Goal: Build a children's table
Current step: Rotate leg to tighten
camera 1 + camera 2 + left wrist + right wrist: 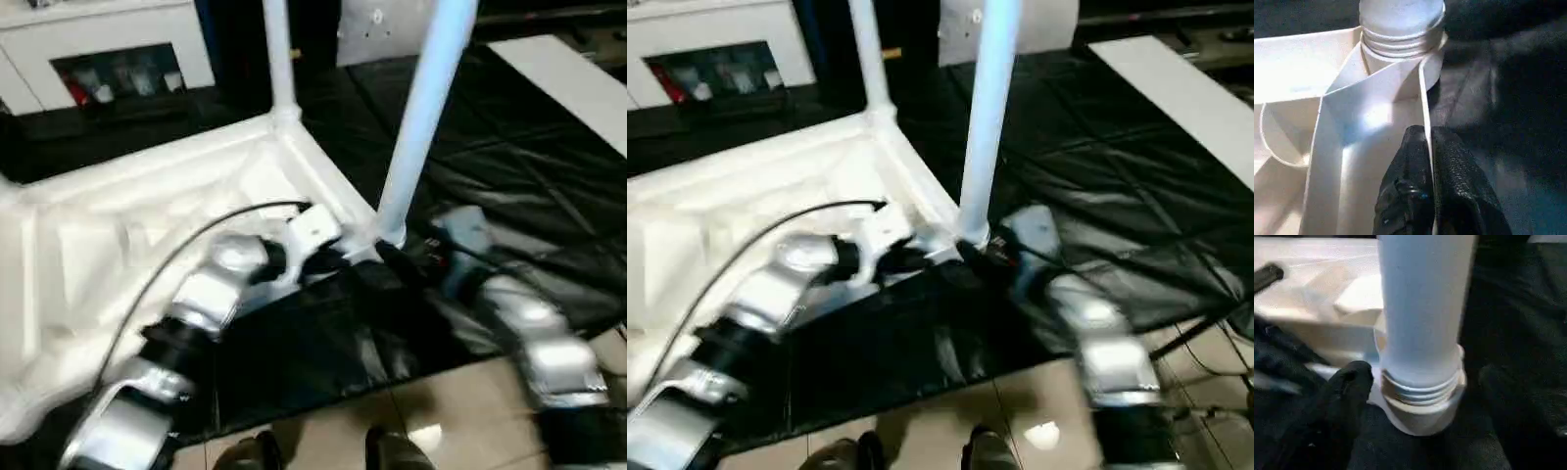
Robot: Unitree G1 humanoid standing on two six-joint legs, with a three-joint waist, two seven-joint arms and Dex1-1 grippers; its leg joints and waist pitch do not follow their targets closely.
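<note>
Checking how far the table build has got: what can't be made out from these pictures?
- Near leg: top cut off by the upper edge, head views.
- How deep the leg sits in its corner socket: threads still show, right wrist view; rest hidden inside.
- Table top: far side cut off at the left edge.
- Right hand: blurred, partly behind the leg.

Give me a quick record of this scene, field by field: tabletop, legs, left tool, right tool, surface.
tabletop: white tabletop lying underside up
legs: near leg and far leg stand upright in corner sockets
near leg joint: threads show above the socket
left tool: left tool shut on the tabletop's side wall, near that socket
right tool: right tool open, fingers either side of the near leg's base
surface: black cover
</note>
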